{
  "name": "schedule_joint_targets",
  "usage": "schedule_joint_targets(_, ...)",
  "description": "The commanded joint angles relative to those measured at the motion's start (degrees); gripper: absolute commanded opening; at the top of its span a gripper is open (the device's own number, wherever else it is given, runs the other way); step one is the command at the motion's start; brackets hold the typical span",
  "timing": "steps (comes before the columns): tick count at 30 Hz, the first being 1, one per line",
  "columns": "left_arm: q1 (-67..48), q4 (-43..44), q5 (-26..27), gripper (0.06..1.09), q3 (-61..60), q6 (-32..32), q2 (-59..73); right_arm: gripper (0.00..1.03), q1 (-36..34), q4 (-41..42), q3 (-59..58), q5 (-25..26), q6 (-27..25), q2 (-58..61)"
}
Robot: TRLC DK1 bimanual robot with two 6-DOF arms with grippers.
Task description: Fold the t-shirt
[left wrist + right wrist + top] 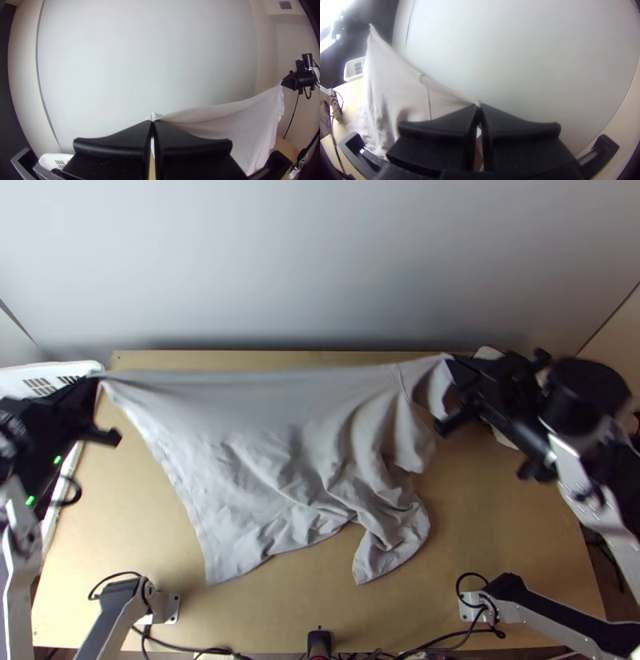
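**Fingers clenched on both upper ends of the t-shirt (272, 444), cloth strung between left gripper (98, 378) and right gripper (450, 361)**

Shirt: light grey, not folded. Top edge pulled nearly straight across the far part of the table (512, 540), slight dip along it. Both held ends are up off the wood. From that edge the cloth drapes toward the near side; lower part lies on the tabletop in wrinkles. Left border runs as a fairly clean diagonal down to a corner near the front. Right side is messier: loose folds under the held end, a bunched patch below them, and a separate lobe pointing to the near edge. Bottom edge is uneven, with a notch between the left part and that lobe. A seam shows near the right-held end. Can't tell front from back, or which parts of the garment the two ends are.

Left gripper (152, 122): tips pressed together, no gap seen at the ends. Pinches a corner of the upper edge; a small pucker of fabric pokes out past the tips.

Right gripper (478, 104): same state, tips together on the other end of the upper edge. Small tuft of cloth at the tips, and some fabric hangs below the pinch.

Rest: white slotted basket (92, 366) at the table's left edge, partly hidden by the left arm. Smooth grey panel (320, 260) behind the table. Black cables (180, 647) along the near edge.
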Motion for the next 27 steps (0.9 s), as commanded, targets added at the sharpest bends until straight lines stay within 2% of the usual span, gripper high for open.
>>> schedule_joint_targets(1, -6.7, 11.1, -7.1, 0.09, -3.9, 0.2, 10.4, 0.03, -4.4, 6.9, 0.7, -3.4, 0.1, 10.6)
schedule_joint_targets(10, -11.9, 25.9, -13.1, 0.09, -4.4, 1.9, 28.3, 0.03, -7.8, 12.1, 6.6, -5.4, 1.7, 27.1)
schedule_joint_targets(15, -11.8, 30.7, -15.2, 0.09, -0.4, 3.4, 38.9, 0.03, -10.2, 14.8, 10.9, -5.5, 2.1, 36.1)
schedule_joint_targets(27, -11.8, 37.1, -20.8, 0.09, 12.3, 4.1, 61.3, 0.03, -11.7, 14.9, 25.0, -5.7, 1.7, 55.1)
